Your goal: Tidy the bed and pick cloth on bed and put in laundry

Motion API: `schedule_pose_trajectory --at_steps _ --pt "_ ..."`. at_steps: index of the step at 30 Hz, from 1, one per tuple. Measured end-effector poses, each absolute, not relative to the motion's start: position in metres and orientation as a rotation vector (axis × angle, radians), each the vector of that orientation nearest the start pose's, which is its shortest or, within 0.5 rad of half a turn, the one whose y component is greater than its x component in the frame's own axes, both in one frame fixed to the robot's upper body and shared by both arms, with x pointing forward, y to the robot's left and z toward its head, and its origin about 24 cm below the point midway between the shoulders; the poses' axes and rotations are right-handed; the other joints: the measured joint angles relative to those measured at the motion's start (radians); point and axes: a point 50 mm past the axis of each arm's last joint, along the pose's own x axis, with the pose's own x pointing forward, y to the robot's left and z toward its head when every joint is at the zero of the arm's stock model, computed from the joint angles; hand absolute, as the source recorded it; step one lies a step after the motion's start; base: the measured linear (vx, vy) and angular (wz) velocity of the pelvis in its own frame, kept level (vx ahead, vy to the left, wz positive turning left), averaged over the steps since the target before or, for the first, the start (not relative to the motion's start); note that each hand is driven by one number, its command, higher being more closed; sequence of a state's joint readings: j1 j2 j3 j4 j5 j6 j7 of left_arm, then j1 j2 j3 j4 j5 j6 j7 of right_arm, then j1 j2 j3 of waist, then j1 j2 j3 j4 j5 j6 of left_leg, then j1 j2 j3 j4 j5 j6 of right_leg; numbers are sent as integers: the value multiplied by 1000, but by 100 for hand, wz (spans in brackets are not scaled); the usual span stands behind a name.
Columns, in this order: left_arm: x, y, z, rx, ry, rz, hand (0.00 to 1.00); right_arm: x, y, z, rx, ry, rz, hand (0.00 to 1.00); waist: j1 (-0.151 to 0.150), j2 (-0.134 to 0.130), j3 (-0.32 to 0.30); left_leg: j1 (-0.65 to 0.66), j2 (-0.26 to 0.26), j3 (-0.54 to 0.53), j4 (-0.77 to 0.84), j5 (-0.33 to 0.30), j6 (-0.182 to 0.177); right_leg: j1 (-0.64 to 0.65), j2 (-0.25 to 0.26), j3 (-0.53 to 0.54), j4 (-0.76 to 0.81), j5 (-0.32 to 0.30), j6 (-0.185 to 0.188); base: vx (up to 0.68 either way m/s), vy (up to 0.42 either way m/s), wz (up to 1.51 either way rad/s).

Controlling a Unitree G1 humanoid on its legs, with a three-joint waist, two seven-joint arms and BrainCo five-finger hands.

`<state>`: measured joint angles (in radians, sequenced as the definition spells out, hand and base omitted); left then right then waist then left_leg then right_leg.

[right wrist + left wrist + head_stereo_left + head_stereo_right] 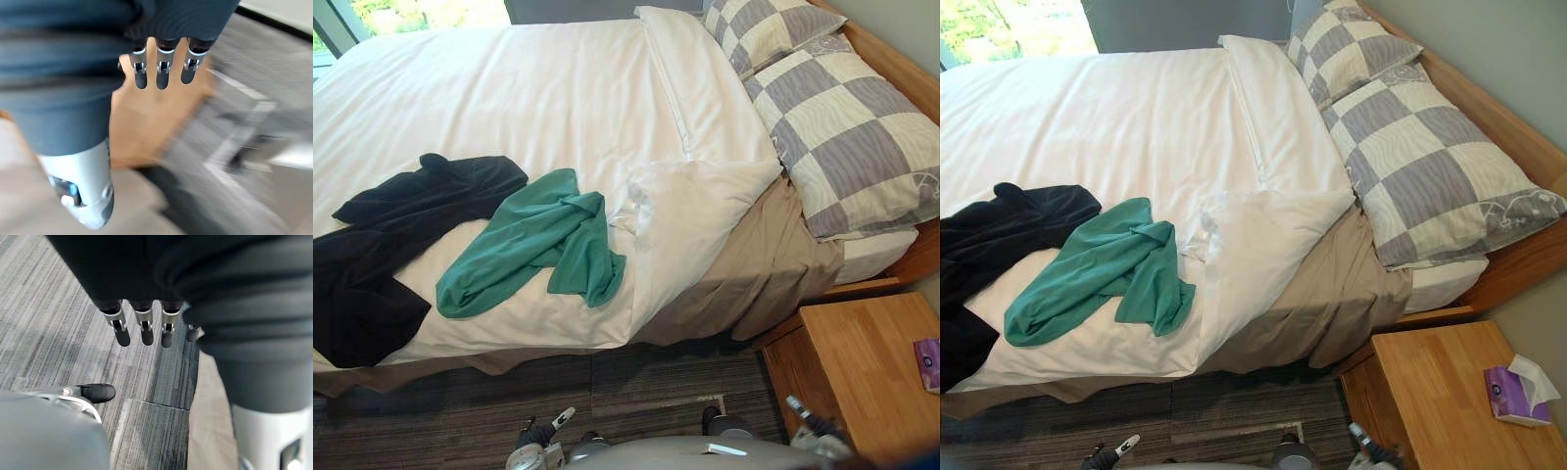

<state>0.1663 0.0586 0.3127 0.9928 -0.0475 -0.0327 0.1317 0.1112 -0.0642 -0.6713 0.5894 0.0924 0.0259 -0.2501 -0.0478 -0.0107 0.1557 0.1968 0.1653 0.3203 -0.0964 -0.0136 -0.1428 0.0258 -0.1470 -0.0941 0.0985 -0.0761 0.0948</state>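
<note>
While both arms hang low at the bottom of the frame, neither holds anything. The left robot hand [142,328] points straight, bare fingers at the grey carpet [636,377]. The right robot hand [161,68] is just as slack and empty, seemingly beside the wooden nightstand [862,367] at lower right, where a tissue box [1518,392] sits.

The clothes to collect lie on the near edge of the bed [876,253]: a black garment [391,245] at far left, lying wholly on top, and a green cloth [533,245] touching it, crumpled as if dropped. Right of them the white duvet [529,98] has one corner [695,211] flipped back, baring the beige sheet [754,264], so it probably wants straightening. Farthest off, two checked pillows [862,137] lean on the headboard [901,70] at upper right.
</note>
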Motion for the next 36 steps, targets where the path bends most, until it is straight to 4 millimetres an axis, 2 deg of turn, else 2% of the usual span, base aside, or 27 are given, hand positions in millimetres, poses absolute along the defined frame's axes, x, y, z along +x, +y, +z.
schedule_pose_trajectory --at_steps 1,2,3,4,6,8,10,12,15,18,21,22,23,28,29,32,33,34,36 --pt "64 224 -159 -63 1103 515 0 115 -316 -85 104 634 -993 0 0 1 -2 -2 0 -2 0 0 0 0 0 -1 -2 0 0 -62 -8 5" --pt "59 222 -160 -60 1116 511 0 129 -343 -56 28 511 -1043 0 1 7 -6 -6 1 -5 0 1 1 0 1 -4 -10 4 -1 -35 -9 1" --pt "56 220 -161 -50 1127 496 0 138 -355 -40 -34 453 -1054 0 0 12 -8 -7 1 -5 -1 1 2 0 1 -4 -14 8 -1 -35 -9 -1" --pt "54 220 -162 -46 1133 491 0 142 -361 -32 -63 426 -1055 0 0 14 -10 -7 1 -6 -1 1 2 0 1 -5 -15 9 -1 0 0 0" --pt "47 216 -163 -31 1154 465 0 164 -378 4 -202 308 -1048 0 1 20 -14 -12 1 -14 -5 2 3 0 1 -10 -19 11 -1 -9 -6 3" --pt "46 216 -163 -23 1158 456 0 177 -379 19 -267 256 -1024 0 0 24 -21 -25 0 -32 -5 5 5 0 -1 -24 -22 11 -1 9 -13 25" --pt "47 215 -163 -19 1156 448 0 193 -374 30 -332 221 -969 0 1 26 -23 -31 0 -51 -5 9 6 0 -3 -38 -21 13 -1 27 -18 31" --pt "47 214 -163 -5 1154 435 0 218 -360 44 -396 163 -881 0 5 27 -25 -44 0 -72 -4 14 7 2 -6 -62 -22 13 -1 17 -14 25" --pt "49 214 -162 1 1143 429 0 240 -344 58 -488 103 -786 0 12 26 -26 -64 -7 -115 -4 20 11 17 -17 -105 -31 13 0 25 -2 38" --pt "50 215 -162 6 1134 431 0 257 -328 68 -554 57 -714 0 15 25 -27 -79 -13 -141 -2 26 14 21 -25 -133 -32 13 0 25 11 35" --pt "56 217 -159 43 1108 421 0 273 -309 73 -631 24 -612 0 41 12 -31 -97 -18 -168 -1 33 16 22 -32 -151 -34 13 0 2 11 25" --pt "57 219 -158 52 1104 417 0 283 -298 78 -689 0 -546 0 43 5 -27 -106 -23 -180 -1 39 19 24 -36 -168 -34 13 0 -8 10 30" --pt "57 219 -158 52 1104 417 0 284 -297 78 -692 -3 -540 0 43 5 -27 -107 -23 -181 -1 39 19 24 -37 -168 -35 13 0 -15 11 26" --pt "55 220 -158 57 1109 417 0 314 -261 102 -810 -119 -353 0 55 1 -22 -115 -29 -190 -5 49 22 21 -42 -170 -34 16 4 -40 10 4" --pt "56 220 -158 57 1106 417 0 324 -250 113 -850 -161 -303 0 56 3 -8 -118 -28 -189 -6 54 23 16 -42 -168 -31 18 4 -48 3 -1" --pt "57 219 -158 63 1101 408 0 341 -241 133 -916 -223 -259 0 58 9 24 -141 -28 -183 -4 66 26 -15 -42 -160 -20 25 2 -86 12 -7" --pt "59 219 -158 67 1095 398 0 349 -237 148 -946 -257 -248 0 65 13 52 -150 -27 -168 -1 73 27 -44 -43 -140 -1 27 1 -80 17 -21" --pt "59 218 -158 64 1091 400 0 352 -236 154 -954 -270 -245 0 69 14 61 -153 -27 -163 -1 74 27 -56 -43 -131 8 27 1 -87 13 -28" --pt "64 218 -157 62 1071 398 0 362 -232 184 -997 -342 -248 0 68 20 96 -180 -27 -149 -1 85 29 -109 -43 -109 39 28 -1 -81 7 -22"
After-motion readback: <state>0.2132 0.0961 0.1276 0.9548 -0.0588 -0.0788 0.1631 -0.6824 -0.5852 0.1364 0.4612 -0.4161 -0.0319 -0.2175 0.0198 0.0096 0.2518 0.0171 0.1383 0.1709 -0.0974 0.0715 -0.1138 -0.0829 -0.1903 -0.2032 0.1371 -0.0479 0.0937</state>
